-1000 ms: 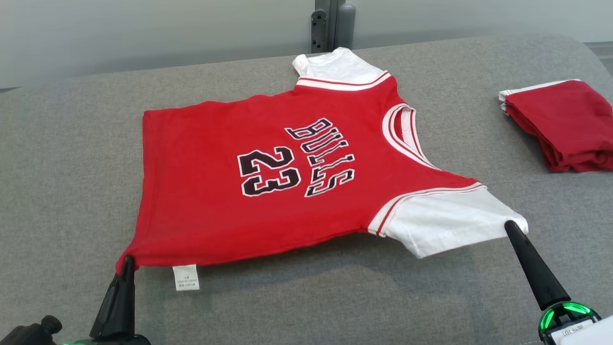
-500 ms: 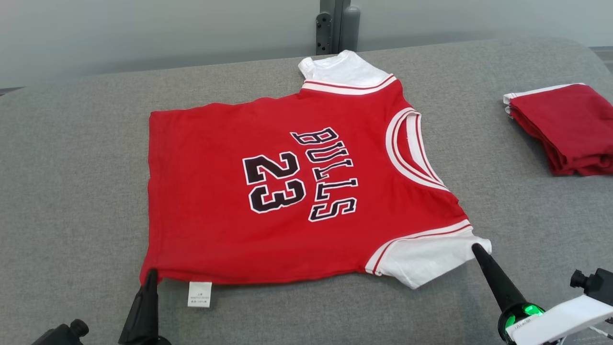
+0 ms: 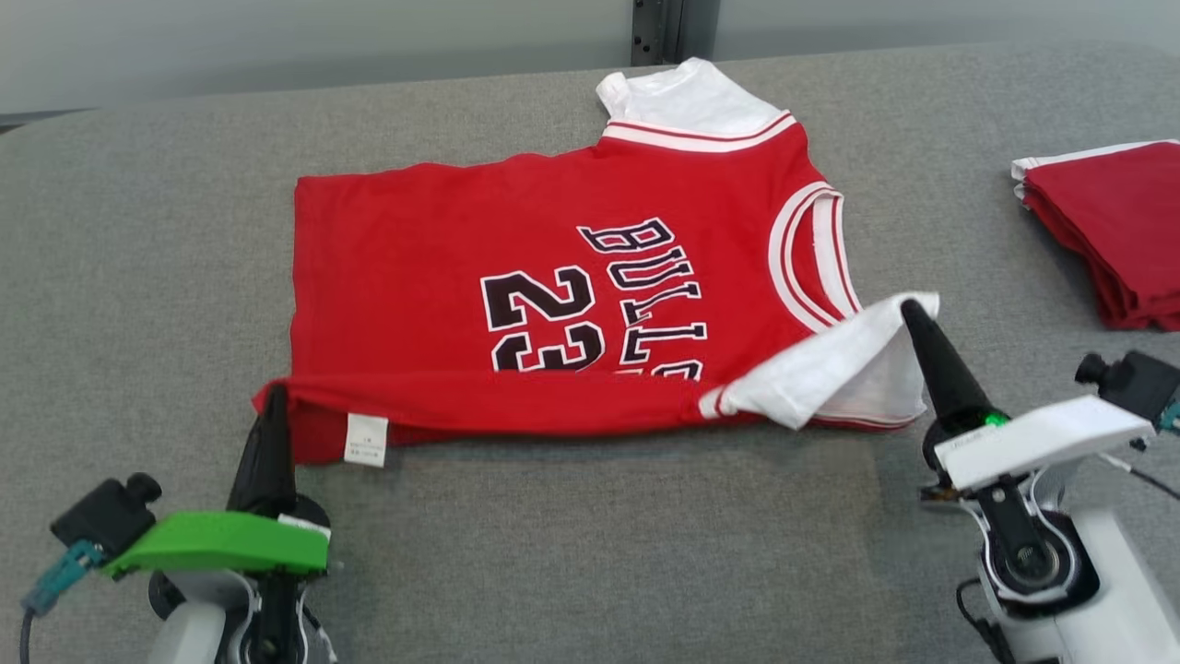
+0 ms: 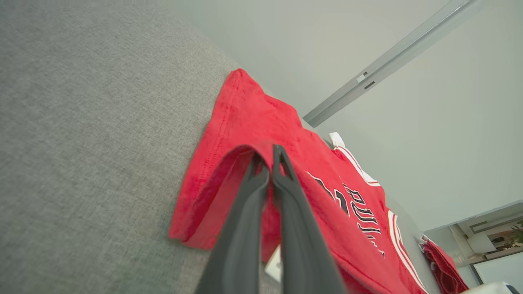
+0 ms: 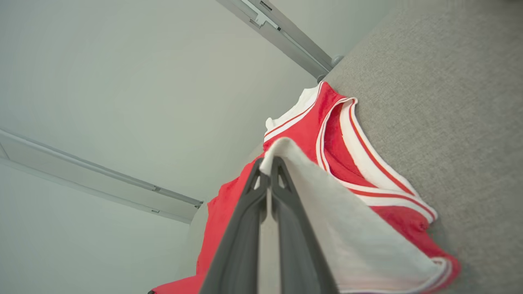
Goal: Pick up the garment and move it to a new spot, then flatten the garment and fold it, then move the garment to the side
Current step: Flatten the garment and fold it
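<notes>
The garment [image 3: 442, 249] is a red jersey with white sleeves and black "BULLS 23" lettering, spread on the grey table [image 3: 138, 231]. Its near edge is lifted and turned back over itself, covering the lower part of the lettering. My left gripper [image 3: 275, 395] is shut on the red hem corner [image 4: 245, 149] at the near left. My right gripper [image 3: 913, 309] is shut on the tip of the near white sleeve [image 5: 282, 147], which is raised and folded toward the collar [image 3: 811, 249]. A small white label [image 3: 366, 439] hangs from the hem.
A stack of folded red garments [image 3: 1120, 231] lies at the table's right edge. A dark upright post [image 3: 656, 28] stands behind the far edge, in front of a pale wall. Bare grey table lies left of the jersey and in front of it.
Both grippers have carried the near hem corner and near sleeve down and away from me, folding the jersey's near edge over itself. The camera has also shifted.
</notes>
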Available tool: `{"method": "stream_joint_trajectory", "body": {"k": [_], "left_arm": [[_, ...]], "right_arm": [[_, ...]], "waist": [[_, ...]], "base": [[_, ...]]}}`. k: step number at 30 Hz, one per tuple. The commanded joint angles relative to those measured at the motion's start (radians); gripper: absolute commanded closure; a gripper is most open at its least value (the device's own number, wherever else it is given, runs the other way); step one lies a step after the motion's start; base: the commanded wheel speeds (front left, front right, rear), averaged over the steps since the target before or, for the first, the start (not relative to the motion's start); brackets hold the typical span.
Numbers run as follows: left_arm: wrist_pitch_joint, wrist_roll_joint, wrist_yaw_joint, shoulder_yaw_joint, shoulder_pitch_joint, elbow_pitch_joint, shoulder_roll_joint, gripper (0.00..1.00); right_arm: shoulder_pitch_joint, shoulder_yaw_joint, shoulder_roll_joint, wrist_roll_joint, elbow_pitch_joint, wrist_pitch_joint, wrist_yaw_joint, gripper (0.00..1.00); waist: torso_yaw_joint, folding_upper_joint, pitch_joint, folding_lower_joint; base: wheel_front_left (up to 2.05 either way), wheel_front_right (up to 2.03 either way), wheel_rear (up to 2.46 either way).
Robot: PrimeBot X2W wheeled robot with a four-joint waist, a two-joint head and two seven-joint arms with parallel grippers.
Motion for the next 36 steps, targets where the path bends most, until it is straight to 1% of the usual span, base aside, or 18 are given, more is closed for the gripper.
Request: {"method": "stream_joint_trajectory", "body": {"k": [1, 5, 9, 15, 16, 17, 18, 19, 20, 25, 27, 29, 33, 36], "left_arm": [[-0.006, 0.015, 0.006, 0.005, -0.053, 0.028, -0.005, 1.0], [-0.013, 0.031, 0.014, 0.006, -0.168, 0.141, -0.017, 1.0], [-0.018, 0.051, 0.007, -0.006, -0.251, 0.232, -0.024, 1.0], [-0.027, 0.068, -0.01, -0.027, -0.319, 0.306, -0.032, 1.0], [-0.027, 0.072, -0.011, -0.03, -0.326, 0.313, -0.032, 0.92], [-0.03, 0.076, -0.012, -0.034, -0.331, 0.32, -0.035, 0.73], [-0.032, 0.082, -0.013, -0.041, -0.335, 0.325, -0.037, 0.47], [-0.034, 0.086, -0.014, -0.045, -0.339, 0.327, -0.037, 0.0], [-0.036, 0.086, -0.014, -0.047, -0.341, 0.325, -0.037, 0.0], [-0.042, 0.098, -0.02, -0.033, -0.303, 0.277, -0.032, 0.0], [-0.044, 0.105, -0.02, -0.027, -0.274, 0.251, -0.028, 0.0], [-0.043, 0.106, -0.02, -0.018, -0.24, 0.219, -0.03, 0.0], [-0.043, 0.099, 0.01, 0.0, -0.151, 0.165, -0.024, 0.0], [-0.022, 0.085, 0.043, 0.007, -0.084, 0.13, -0.017, 0.0]], "right_arm": [[-0.047, -0.006, 0.0, -0.022, 0.031, -0.009, 0.0, 1.0], [-0.179, -0.008, 0.015, -0.065, 0.144, -0.018, 0.0, 1.0], [-0.287, 0.015, 0.026, -0.104, 0.24, -0.009, 0.0, 1.0], [-0.402, 0.03, 0.035, -0.153, 0.374, -0.021, 0.0, 1.0], [-0.414, 0.031, 0.037, -0.157, 0.39, -0.026, 0.0, 1.0], [-0.426, 0.029, 0.039, -0.158, 0.413, -0.031, 0.0, 1.0], [-0.439, 0.028, 0.044, -0.157, 0.429, -0.038, 0.0, 1.0], [-0.451, 0.033, 0.049, -0.15, 0.435, -0.043, 0.0, 0.56], [-0.463, 0.036, 0.053, -0.144, 0.434, -0.059, 0.0, 0.0], [-0.472, 0.048, 0.049, -0.111, 0.417, -0.127, 0.0, 0.0], [-0.462, 0.055, 0.035, -0.114, 0.407, -0.153, 0.0, 0.0], [-0.442, 0.068, 0.009, -0.142, 0.394, -0.188, 0.0, 0.0], [-0.392, 0.089, -0.035, -0.221, 0.362, -0.245, 0.0, 0.0], [-0.332, 0.088, -0.058, -0.286, 0.33, -0.268, 0.0, 0.0]], "waist": [[0.008, 0.0, 0.04, 0.0001], [0.01, 0.0, 0.084, 0.0001], [0.008, 0.0, 0.117, 0.0001], [0.012, 0.0, 0.139, 0.0001], [0.013, 0.0, 0.14, 0.0001], [0.014, 0.0, 0.141, 0.0001], [0.015, 0.0, 0.141, 0.0001], [0.016, 0.0, 0.141, 0.0001], [0.018, 0.0, 0.141, 0.0001], [0.019, 0.0, 0.13, 0.0001], [0.019, 0.0, 0.121, 0.0001], [0.02, 0.0, 0.109, 0.0001], [0.018, 0.0, 0.086, 0.0001], [0.016, 0.0, 0.068, 0.0001]], "base": [[0.0, 0.0, 0.0], [0.0, 0.0, 0.0], [0.0, 0.0, 0.0], [0.0, 0.0, 0.0], [0.0, 0.0, 0.0], [0.0, 0.0, 0.0], [0.0, 0.0, 0.0], [0.0, 0.0, 0.0], [0.0, 0.0, 0.0], [0.0, 0.0, 0.0], [0.0, 0.0, 0.0], [0.0, 0.0, 0.0], [0.0, 0.0, 0.0], [0.0, 0.0, 0.0]]}}
